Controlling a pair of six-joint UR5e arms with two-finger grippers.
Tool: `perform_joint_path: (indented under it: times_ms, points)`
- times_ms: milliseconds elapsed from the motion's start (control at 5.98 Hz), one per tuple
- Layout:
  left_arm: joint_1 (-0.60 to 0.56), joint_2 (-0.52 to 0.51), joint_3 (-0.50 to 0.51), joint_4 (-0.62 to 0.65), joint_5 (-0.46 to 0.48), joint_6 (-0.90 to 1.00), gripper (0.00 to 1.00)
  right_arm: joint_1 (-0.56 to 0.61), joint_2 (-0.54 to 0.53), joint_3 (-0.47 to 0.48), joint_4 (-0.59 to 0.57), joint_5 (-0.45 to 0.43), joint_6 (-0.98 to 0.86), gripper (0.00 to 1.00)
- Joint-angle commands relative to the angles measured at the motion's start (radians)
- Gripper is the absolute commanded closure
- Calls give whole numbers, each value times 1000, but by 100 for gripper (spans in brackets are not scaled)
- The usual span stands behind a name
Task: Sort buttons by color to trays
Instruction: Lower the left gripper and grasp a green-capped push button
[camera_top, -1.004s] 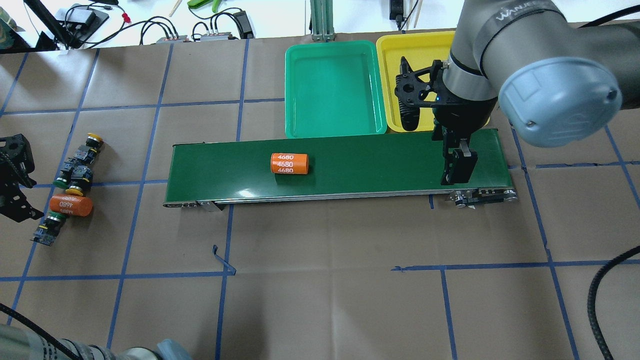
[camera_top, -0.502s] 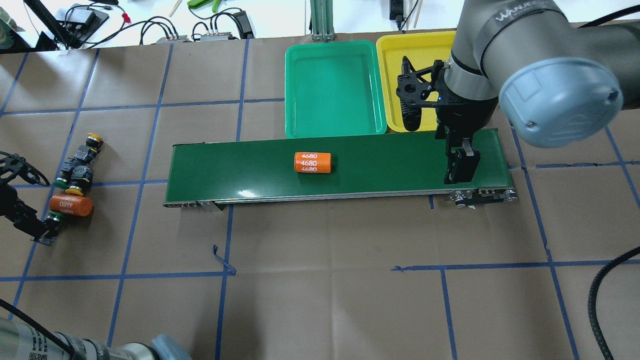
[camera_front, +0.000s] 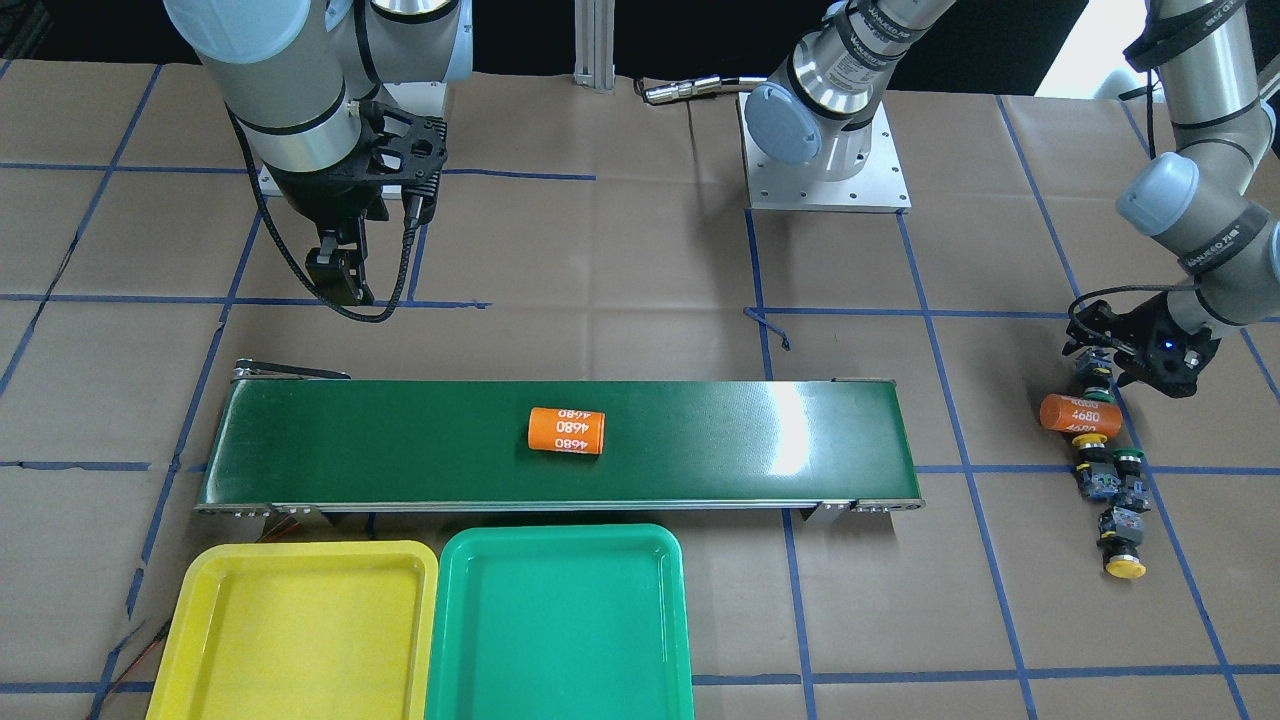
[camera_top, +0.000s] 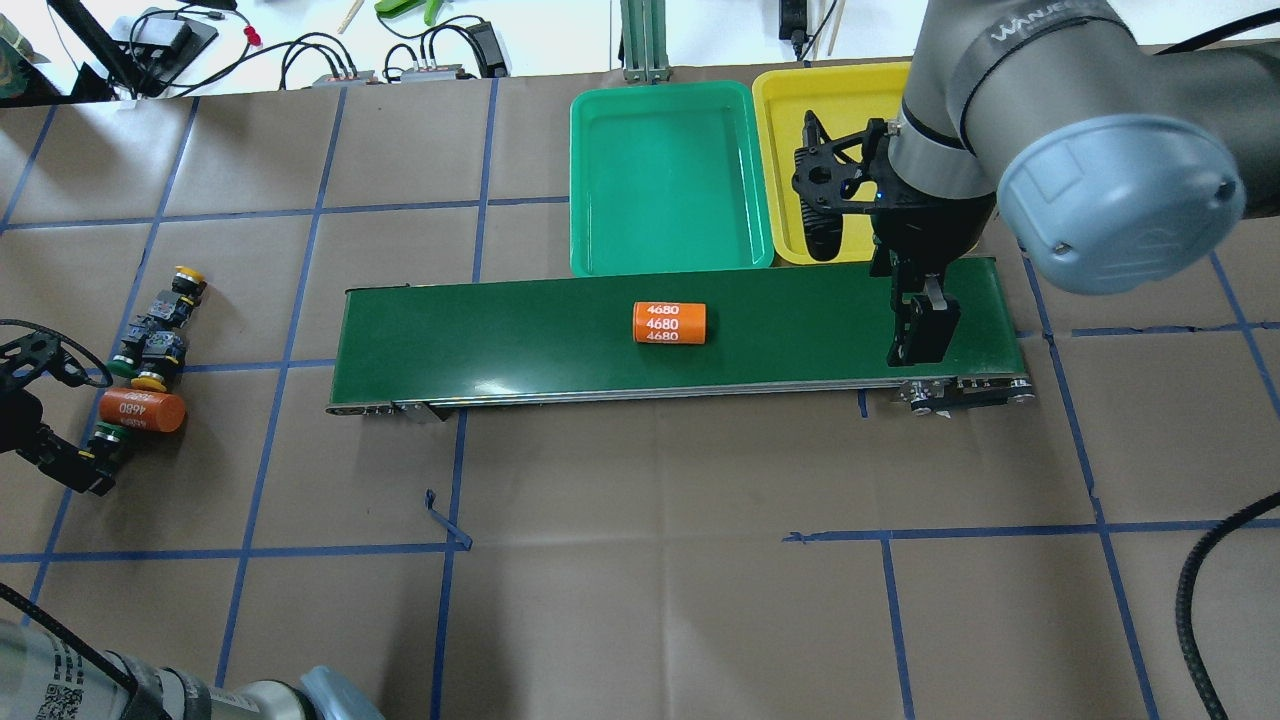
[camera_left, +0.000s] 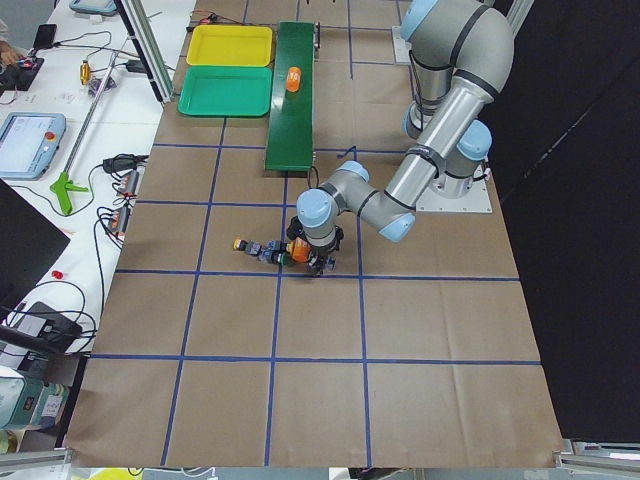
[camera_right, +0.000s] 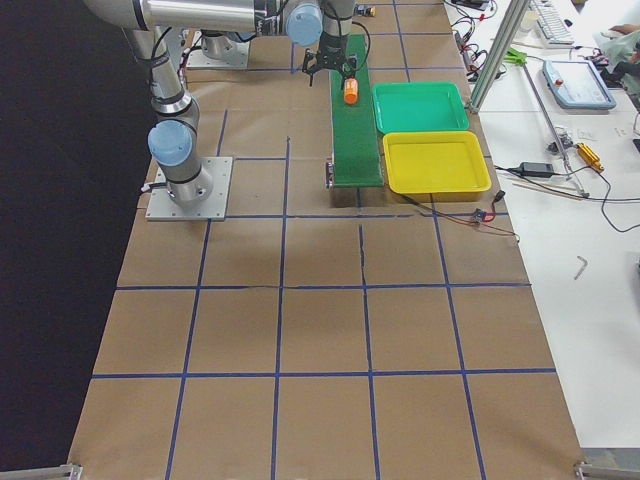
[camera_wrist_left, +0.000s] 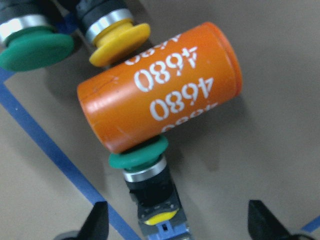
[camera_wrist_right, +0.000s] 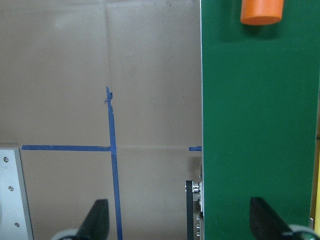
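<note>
Pick-up step: the left hand (camera_wrist_left: 180, 222), spread wide and holding nothing, straddles the green-capped button (camera_wrist_left: 145, 170). Its cap lies against the orange cylinder (camera_wrist_left: 160, 107), at the end of the row of buttons (camera_top: 150, 345) on the surface (camera_top: 640, 600), well apart from the green tray (camera_top: 580, 150) and yellow tray (camera_top: 770, 120). Next, the left hand should probably close on the button's body without nudging the cylinder; the right hand (camera_wrist_right: 181, 222), likewise wide, hovers over the conveyor belt (camera_top: 500, 330).

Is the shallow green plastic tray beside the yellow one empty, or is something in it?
Empty. The shallow green plastic tray shows only its bare floor in the front-facing and overhead views; nothing lies inside.
</note>
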Motion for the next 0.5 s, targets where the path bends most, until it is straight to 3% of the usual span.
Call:
perform_joint_path:
  times_ms: [0,335]
  points:
    - [-3,-3,5,3,22,-8,89,0,0,2,0,0,-1,0]
    - [-14,33,14,-41,48,-11,98,2,2,4,0,1,-2,0]
